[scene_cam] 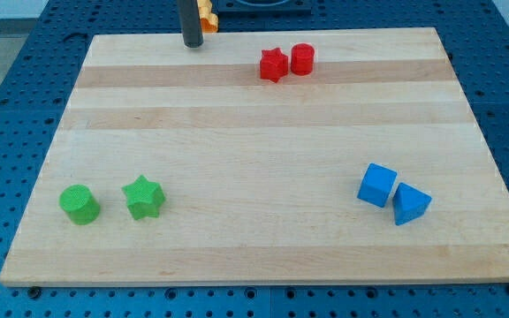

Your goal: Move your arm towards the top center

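Observation:
My tip (pixel 192 44) is the lower end of a dark rod at the top edge of the wooden board (pixel 254 177), left of centre. A red star (pixel 273 64) and a red cylinder (pixel 302 59) sit side by side to the tip's right, near the top centre. A small yellow-orange block (pixel 207 16) shows just right of the rod, partly hidden, at the very top of the view. A green cylinder (pixel 79 205) and a green star (pixel 143 197) sit at the lower left. A blue cube (pixel 377 185) and a blue wedge-like block (pixel 410 204) touch at the lower right.
The board lies on a blue perforated table (pixel 7 106) that surrounds it on all sides.

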{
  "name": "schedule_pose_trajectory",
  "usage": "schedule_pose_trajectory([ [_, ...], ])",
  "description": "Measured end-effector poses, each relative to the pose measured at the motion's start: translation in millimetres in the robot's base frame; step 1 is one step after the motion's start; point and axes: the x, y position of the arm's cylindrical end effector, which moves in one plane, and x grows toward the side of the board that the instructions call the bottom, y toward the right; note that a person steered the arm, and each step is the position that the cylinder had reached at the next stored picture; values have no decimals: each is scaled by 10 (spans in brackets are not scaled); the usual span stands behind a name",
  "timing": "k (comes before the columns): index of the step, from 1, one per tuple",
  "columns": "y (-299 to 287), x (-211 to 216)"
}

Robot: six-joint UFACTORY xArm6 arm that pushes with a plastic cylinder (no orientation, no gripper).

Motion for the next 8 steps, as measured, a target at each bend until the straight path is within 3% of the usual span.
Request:
schedule_pose_trajectory([
  [2,1704,-176],
  [3,2144,-171],
  [5,2188,-172],
  [8,1361,-176],
])
